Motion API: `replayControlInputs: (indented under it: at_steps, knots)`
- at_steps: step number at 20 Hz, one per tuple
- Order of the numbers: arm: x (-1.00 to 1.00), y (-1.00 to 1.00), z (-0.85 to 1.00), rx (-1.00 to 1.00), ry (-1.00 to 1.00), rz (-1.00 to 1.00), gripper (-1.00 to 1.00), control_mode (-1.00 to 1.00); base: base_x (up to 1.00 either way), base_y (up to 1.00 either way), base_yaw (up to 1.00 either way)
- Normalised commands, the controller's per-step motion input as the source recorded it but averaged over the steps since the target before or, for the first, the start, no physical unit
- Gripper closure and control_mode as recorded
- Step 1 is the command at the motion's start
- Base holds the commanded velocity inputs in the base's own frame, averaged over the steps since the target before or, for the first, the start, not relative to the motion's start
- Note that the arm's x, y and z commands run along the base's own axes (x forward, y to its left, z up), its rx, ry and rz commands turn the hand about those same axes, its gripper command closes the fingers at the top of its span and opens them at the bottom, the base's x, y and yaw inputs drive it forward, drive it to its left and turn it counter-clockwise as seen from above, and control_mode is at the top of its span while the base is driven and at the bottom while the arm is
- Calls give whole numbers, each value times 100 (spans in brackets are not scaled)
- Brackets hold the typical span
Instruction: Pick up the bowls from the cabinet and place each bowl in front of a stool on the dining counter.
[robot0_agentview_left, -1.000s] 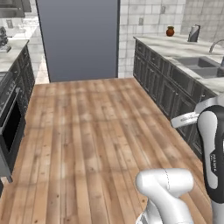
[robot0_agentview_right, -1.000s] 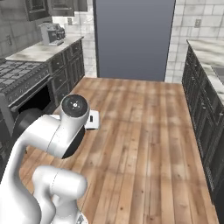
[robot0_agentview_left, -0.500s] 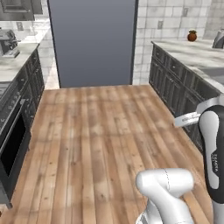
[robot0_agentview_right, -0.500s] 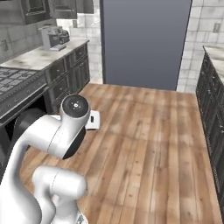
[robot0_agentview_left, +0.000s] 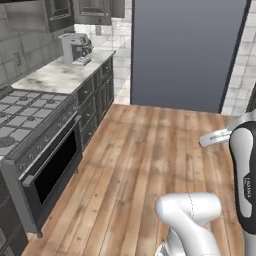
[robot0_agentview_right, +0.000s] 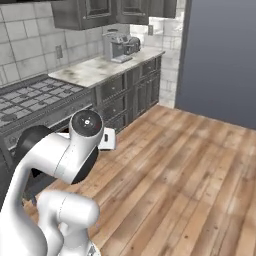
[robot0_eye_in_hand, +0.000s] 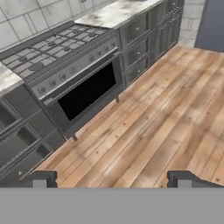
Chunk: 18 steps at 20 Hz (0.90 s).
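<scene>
My gripper (robot0_eye_in_hand: 113, 181) is open, its two dark fingertips (robot0_eye_in_hand: 43, 179) spread wide over the wooden floor with nothing between them. My arm (robot0_agentview_right: 65, 155) is folded close above the base. Dark grey wall cabinets (robot0_agentview_left: 60, 11) with raised-panel doors, all closed, hang above the marble worktop (robot0_agentview_right: 100, 70). The bowls, the stool and the dining counter are out of view.
A black stove with an oven (robot0_eye_in_hand: 83, 89) stands on the left beside dark drawer cabinets (robot0_agentview_left: 97, 97). A coffee machine (robot0_agentview_left: 75, 47) sits on the worktop. A tall blue-grey panel (robot0_agentview_left: 187, 50) fills the far wall. Wooden floor (robot0_agentview_left: 150, 160) lies open ahead.
The whole picture has swung: the base has turned left, bringing the stove, worktop and coffee machine into view and losing the sink counter on the right. My arm keeps its pose.
</scene>
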Motion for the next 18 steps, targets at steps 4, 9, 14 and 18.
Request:
replayControlInputs:
  at_steps: [4, 9, 14, 18]
  knots:
    - [0, 0, 0, 0, 0, 0, -100, 100, 100, -65, 56]
    - [0, 0, 0, 0, 0, 0, -100, 100, 100, -87, 35]
    - [0, 0, 0, 0, 0, 0, -100, 100, 92, -98, 29]
    - [0, 0, 0, 0, 0, 0, -100, 100, 62, -100, 25]
